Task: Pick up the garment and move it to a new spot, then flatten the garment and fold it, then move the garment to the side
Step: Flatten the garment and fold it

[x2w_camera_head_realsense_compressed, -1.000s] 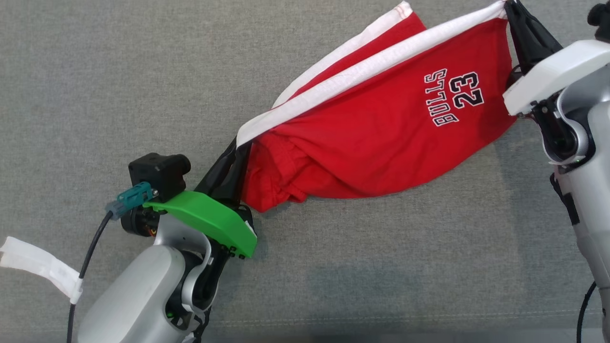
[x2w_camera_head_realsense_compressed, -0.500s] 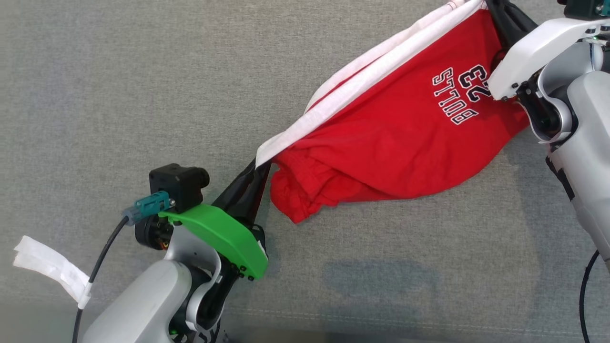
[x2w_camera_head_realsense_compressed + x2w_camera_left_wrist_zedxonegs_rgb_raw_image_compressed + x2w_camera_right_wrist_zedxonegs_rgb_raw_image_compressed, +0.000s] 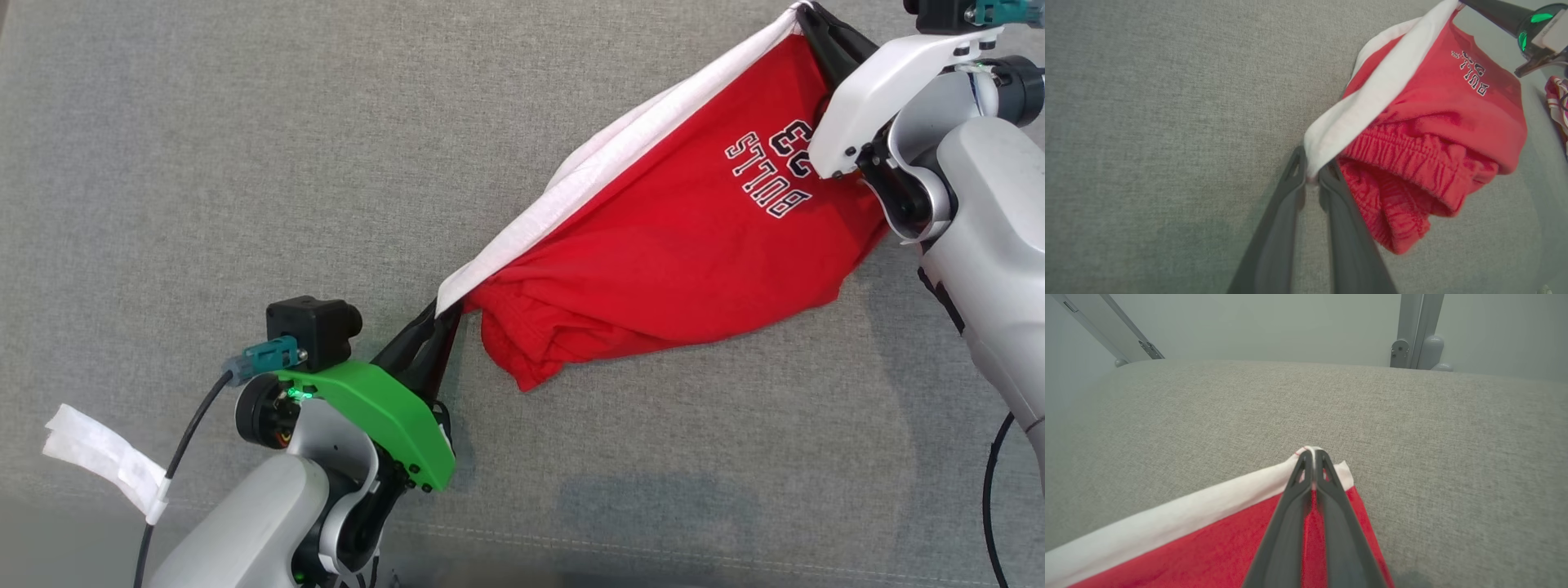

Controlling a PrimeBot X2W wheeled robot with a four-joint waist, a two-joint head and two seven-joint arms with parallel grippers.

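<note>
The garment [image 3: 678,253] is a pair of red shorts with a white side band and "BULLS 23" lettering, hanging stretched between my two grippers above the grey cloth surface. My left gripper [image 3: 445,313] is shut on the lower end of the white band [image 3: 1355,110], close to the gathered waistband [image 3: 1404,163]. At the upper right, my right gripper [image 3: 804,15] is shut on the other end of that band [image 3: 1312,451]. The red cloth [image 3: 1208,555] sags below the taut white edge. In the left wrist view the garment [image 3: 1437,122] droops to the right of my left gripper [image 3: 1312,173].
The grey upholstered surface [image 3: 245,163] spreads all around. A white tape tag [image 3: 102,465] hangs on my left arm's cable. A metal frame post [image 3: 1412,330] stands behind the surface's far edge. A striped cloth [image 3: 1557,100] peeks in at the right of the left wrist view.
The garment and both grippers have shifted in the head view; the left end has moved right and down, and the right end has rotated so the lettering now lies partly under my right wrist.
</note>
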